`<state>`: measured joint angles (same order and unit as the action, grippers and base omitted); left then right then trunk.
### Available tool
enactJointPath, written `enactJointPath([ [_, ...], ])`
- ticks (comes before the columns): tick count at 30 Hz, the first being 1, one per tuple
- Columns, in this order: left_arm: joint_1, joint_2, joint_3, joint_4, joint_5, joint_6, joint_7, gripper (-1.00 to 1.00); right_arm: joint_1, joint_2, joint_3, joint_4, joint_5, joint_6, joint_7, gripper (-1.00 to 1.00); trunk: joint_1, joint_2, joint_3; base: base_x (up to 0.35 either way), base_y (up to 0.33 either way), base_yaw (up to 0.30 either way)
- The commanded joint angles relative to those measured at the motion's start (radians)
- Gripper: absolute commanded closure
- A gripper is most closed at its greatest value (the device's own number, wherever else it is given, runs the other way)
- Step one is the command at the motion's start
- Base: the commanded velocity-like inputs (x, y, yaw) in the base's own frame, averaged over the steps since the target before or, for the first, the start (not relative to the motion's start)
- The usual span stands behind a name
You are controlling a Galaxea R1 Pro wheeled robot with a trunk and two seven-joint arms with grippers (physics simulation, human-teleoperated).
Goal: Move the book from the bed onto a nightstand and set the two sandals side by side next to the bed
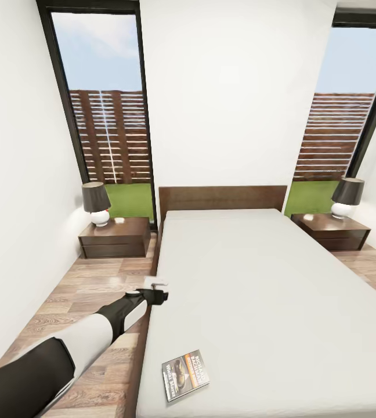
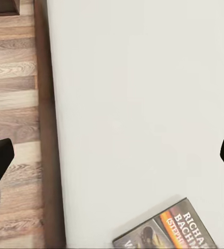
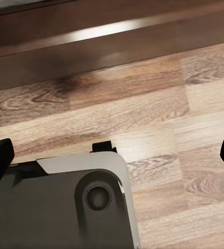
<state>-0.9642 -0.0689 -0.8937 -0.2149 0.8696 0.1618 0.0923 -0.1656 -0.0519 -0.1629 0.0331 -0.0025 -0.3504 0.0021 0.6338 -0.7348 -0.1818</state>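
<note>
Where the bed (image 1: 281, 290) stands, wood-plank floor (image 1: 89, 284), white walls (image 1: 228, 98)

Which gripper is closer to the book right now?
Left. The left gripper hangs over the bed's near-left edge, open, with the book just short of it on the mattress. The right gripper points at bare floor beside the robot's base.

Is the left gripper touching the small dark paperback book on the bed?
Apart. In the head view, bare mattress separates the left gripper from the book.
</note>
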Motion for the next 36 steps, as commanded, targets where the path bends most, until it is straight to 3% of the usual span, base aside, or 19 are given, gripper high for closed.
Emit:
enactJointPath([
  [1, -0.001, -0.004, -0.008, -0.003, 0.01, 0.019, 0.008, -1.0, -0.002, -0.001, -0.004, 0.004, 0.0, -0.006, -0.001, -1.0, 0.0, -0.001, -0.002, 0.0, 0.0, 0.0],
  [8, -0.002, -0.024, -0.008, -0.031, 0.011, 0.161, 0.015, -1.0, 0.002, -0.011, -0.007, 0.005, -0.003, -0.006, -0.007, -1.0, 0.0, -0.001, -0.002, 0.0, 0.0, 0.0],
  [15, 0.0, -0.027, -0.007, -0.08, 0.012, 0.222, 0.016, -1.0, 0.022, -0.015, -0.008, 0.005, -0.004, -0.006, -0.009, -1.0, 0.0, -0.001, -0.002, 0.0, 0.0, 0.0],
  [36, 0.002, -0.029, -0.006, -0.113, 0.014, 0.247, 0.034, -1.0, 0.033, -0.017, -0.009, 0.005, -0.005, -0.006, -0.01, -1.0, 0.0, -0.001, -0.002, 0.0, 0.0, 0.0],
])
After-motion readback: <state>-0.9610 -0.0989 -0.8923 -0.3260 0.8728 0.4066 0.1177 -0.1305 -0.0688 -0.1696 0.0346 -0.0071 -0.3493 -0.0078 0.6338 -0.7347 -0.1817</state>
